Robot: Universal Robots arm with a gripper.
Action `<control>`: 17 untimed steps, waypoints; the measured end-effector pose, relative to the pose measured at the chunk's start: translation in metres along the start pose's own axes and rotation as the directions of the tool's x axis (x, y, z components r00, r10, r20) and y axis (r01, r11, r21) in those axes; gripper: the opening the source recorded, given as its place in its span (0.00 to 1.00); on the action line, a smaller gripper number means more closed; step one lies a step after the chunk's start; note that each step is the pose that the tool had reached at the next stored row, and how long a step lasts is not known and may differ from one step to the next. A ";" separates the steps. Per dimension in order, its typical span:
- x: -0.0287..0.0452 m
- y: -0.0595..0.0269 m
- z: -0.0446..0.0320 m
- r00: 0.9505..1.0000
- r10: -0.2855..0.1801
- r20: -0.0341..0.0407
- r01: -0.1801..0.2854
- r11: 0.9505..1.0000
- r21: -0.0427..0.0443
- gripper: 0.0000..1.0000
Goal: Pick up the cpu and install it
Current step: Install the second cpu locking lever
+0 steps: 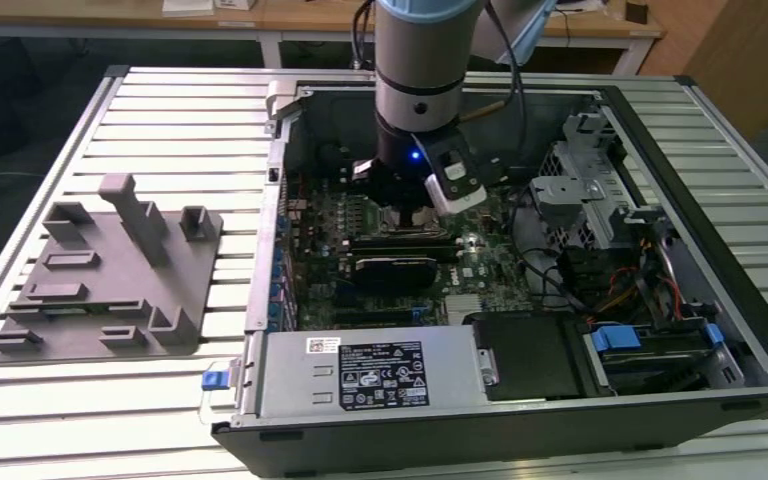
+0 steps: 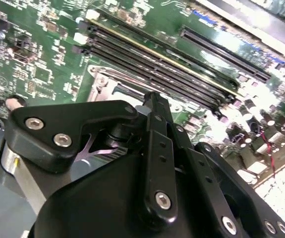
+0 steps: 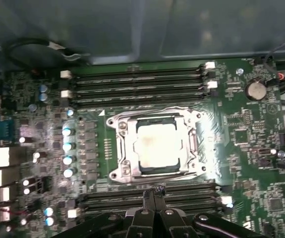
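A slatted metal bench (image 1: 157,120) carries an open computer case (image 1: 704,330) with its green motherboard (image 3: 241,134) exposed, and a grey plastic fixture (image 1: 104,280) lies near the bench edge at the exterior view's left. The cpu (image 3: 156,145) sits in the metal-framed socket (image 3: 120,148) between the memory slots (image 3: 137,79). The gripper (image 3: 153,196) hangs just above the socket, fingers pressed together, grasping nothing
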State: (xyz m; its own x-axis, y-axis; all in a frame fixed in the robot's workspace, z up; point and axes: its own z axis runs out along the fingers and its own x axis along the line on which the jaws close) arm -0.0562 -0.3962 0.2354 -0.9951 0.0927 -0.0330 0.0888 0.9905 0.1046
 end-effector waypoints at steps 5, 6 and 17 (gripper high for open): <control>-0.0058 0.0076 0.0009 1.000 0.000 0.001 0.000 1.000 0.009 0.11; -0.0068 0.0090 0.0012 1.000 0.000 0.001 0.000 1.000 0.011 0.11; -0.0123 0.0302 0.0036 1.000 -0.001 0.001 0.001 1.000 0.019 0.11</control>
State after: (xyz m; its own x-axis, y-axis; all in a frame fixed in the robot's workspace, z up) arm -0.0411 -0.3671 0.2354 -0.9952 0.0921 -0.0343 0.0889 0.9923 0.0857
